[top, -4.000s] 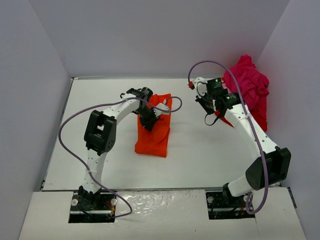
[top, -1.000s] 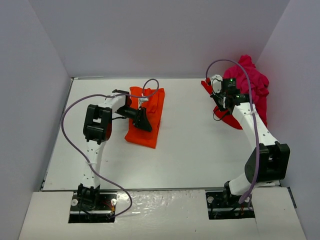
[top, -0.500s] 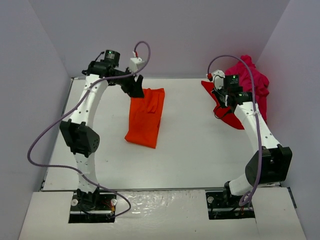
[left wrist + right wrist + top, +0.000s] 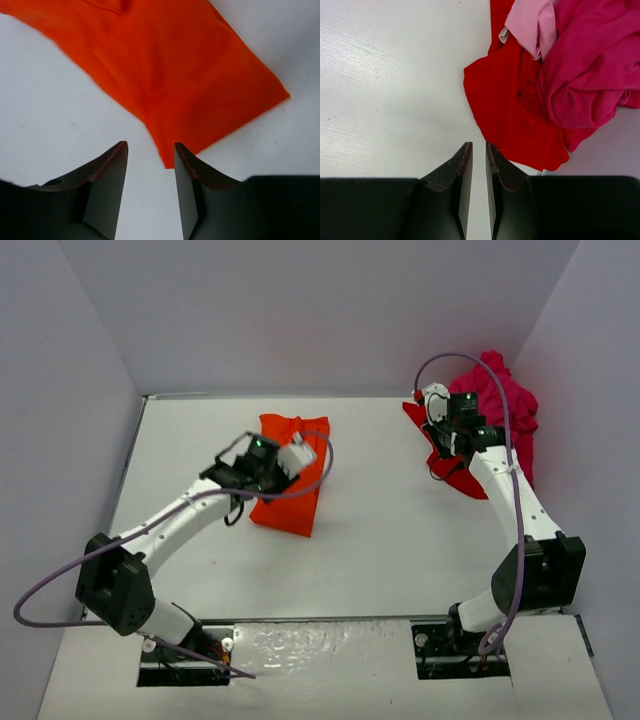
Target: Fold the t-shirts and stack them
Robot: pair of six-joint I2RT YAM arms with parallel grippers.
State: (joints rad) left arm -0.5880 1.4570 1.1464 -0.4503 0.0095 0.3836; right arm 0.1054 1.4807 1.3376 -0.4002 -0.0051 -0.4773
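One orange t-shirt [image 4: 290, 508] is lying folded on the bench [image 4: 400, 540], far left | our left hand [image 4: 150, 146], back from its far end, is hovering released at its near corner | our right hand [image 4: 479, 146], barely parted, is waiting empty by the red t-shirt [image 4: 512, 110], which we are judging next.

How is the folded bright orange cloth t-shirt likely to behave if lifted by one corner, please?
The folded orange cloth t-shirt would probably droop and unfold, since it lies limp and creased. It looks thin, so likely light. Pushed, it may bunch.
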